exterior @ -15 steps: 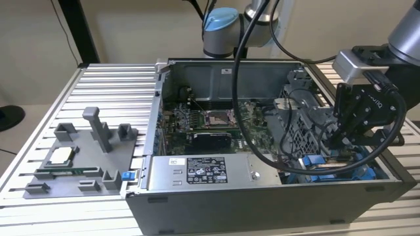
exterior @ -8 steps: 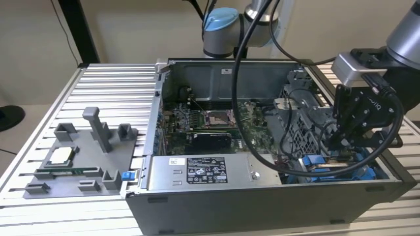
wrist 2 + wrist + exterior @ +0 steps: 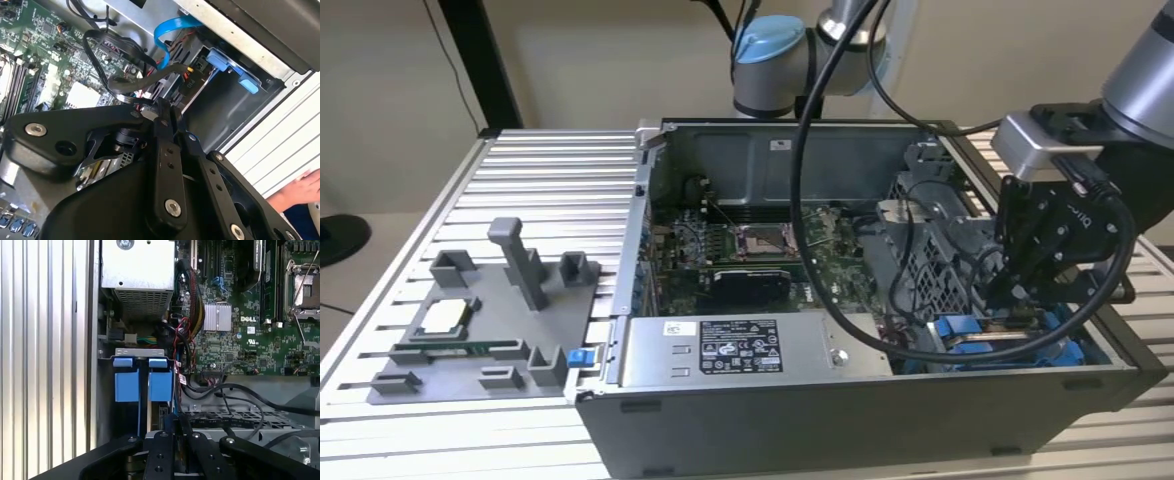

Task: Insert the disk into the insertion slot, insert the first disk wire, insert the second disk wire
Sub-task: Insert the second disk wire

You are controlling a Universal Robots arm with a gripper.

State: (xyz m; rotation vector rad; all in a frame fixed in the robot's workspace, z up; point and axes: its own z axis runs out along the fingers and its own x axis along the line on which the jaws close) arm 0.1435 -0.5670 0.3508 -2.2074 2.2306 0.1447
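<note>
You are looking at the gripper (image 3: 1014, 300) reaching down into the open computer case (image 3: 854, 420) at the exterior view's right, directly over the insertion slot (image 3: 1014, 345) with its blue rails. In the second wrist view the black fingers (image 3: 165, 135) are lying closely side by side, pressed together at the tips; whether anything is pinched between them cannot be told. In the first wrist view the slot's two blue tabs (image 3: 137, 380) are sitting just beyond the fingertips. A blue flat cable (image 3: 167, 32) and black wires (image 3: 125, 82) are curving beside the bay. The power-supply box (image 3: 727, 352) is carrying a black-and-white sticker; its print is unreadable. A person's hand (image 3: 300, 192) is resting outside the case.
</note>
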